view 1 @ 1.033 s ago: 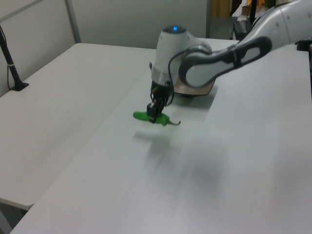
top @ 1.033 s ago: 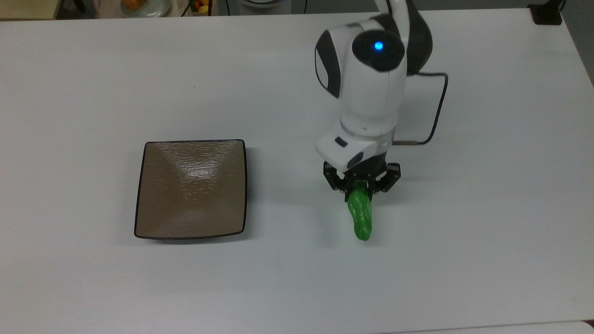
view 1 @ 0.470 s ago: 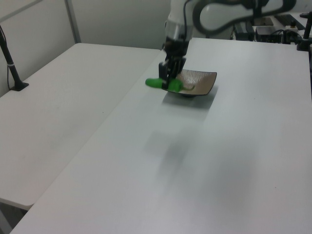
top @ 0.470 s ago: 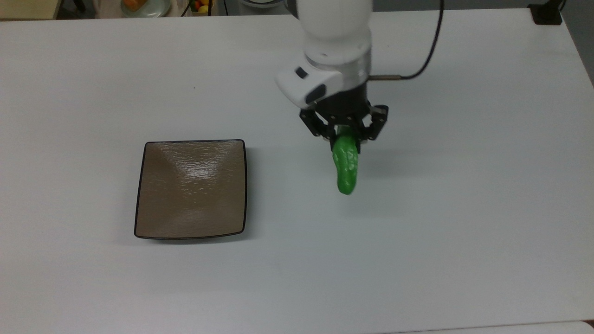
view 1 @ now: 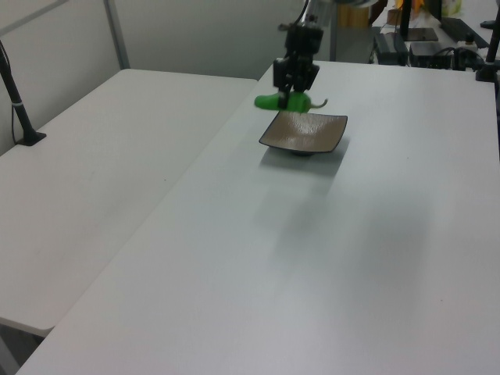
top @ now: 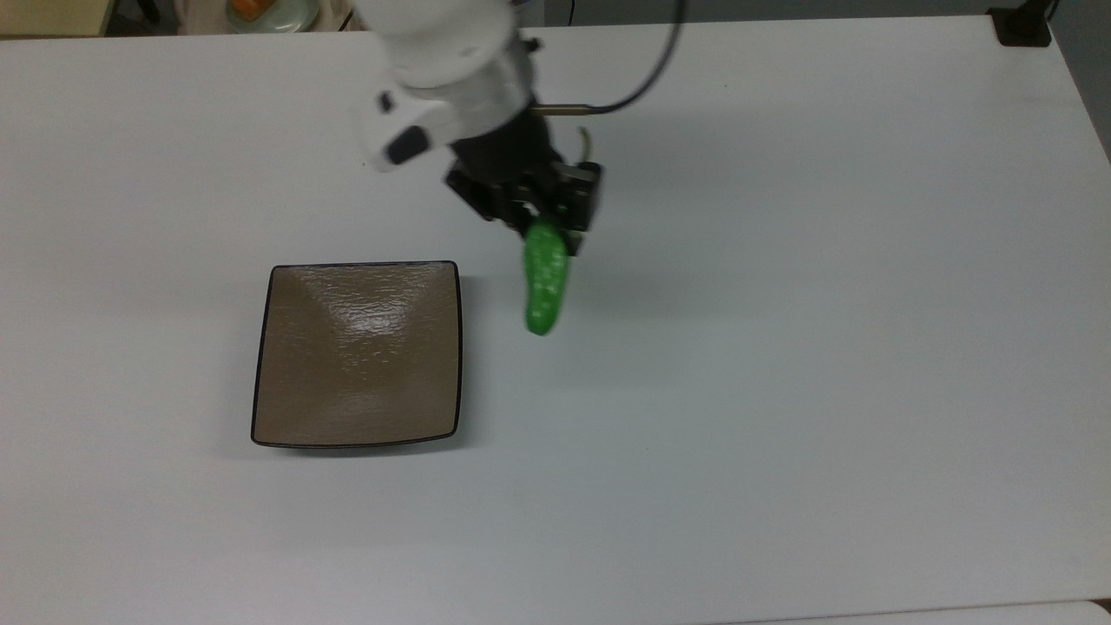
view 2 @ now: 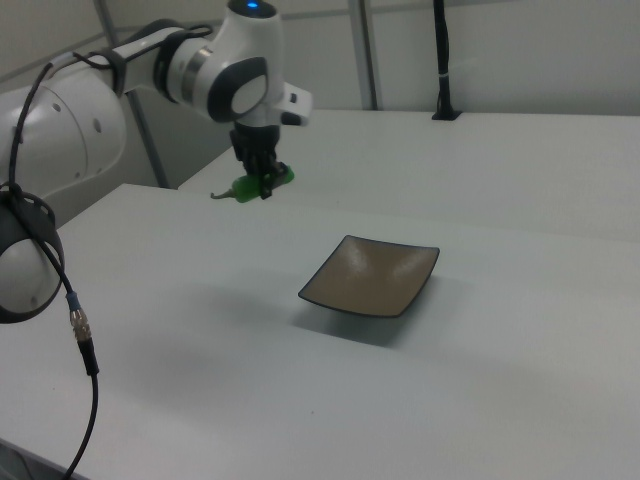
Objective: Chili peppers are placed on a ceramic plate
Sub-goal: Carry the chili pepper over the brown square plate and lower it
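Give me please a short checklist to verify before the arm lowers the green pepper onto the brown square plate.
1. Grip: the gripper is shut on the wrinkled bright green chili pepper: ok.
2. Pepper lifted off the white table: ok.
3. Pepper above the square brown ceramic plate: not ok; in the top view it hangs to the plate's right.
4. Plate is bare: ok.
5. Height above the rim: ok, well clear.

Moved: I have carried the chili pepper [top: 545,279], clamped in the gripper [top: 540,217], higher and closer to the ceramic plate [top: 358,354], now just beside its edge.
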{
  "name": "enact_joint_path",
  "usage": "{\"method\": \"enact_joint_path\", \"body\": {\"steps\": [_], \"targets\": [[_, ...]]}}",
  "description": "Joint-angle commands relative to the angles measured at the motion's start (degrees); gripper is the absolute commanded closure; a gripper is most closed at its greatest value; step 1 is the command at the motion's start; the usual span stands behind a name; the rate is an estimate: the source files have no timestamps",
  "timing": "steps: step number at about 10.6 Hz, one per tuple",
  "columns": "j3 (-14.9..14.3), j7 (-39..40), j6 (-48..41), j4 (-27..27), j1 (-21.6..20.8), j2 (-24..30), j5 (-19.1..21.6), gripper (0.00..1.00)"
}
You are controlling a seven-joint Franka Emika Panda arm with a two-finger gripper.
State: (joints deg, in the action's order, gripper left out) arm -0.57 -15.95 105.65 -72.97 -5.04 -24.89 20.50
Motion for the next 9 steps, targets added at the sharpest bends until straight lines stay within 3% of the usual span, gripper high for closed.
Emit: {"method": "enact_joint_path", "body": {"steps": [1, 4, 6, 9], "targets": [[-0.22, 9.59, -2.20, -2.70, 5.72, 2.13, 1.74, 0.86], [-0.57, 21.97, -1.59, -4.97, 9.77, 1.78, 0.60, 0.88], [-0.84, 29.27, -0.71, -5.86, 11.36, 0.47, -2.20, 0.88], [-0.84, 31.24, 11.64, -10.68, 11.37, -1.38, -8.00, 0.88]]}}
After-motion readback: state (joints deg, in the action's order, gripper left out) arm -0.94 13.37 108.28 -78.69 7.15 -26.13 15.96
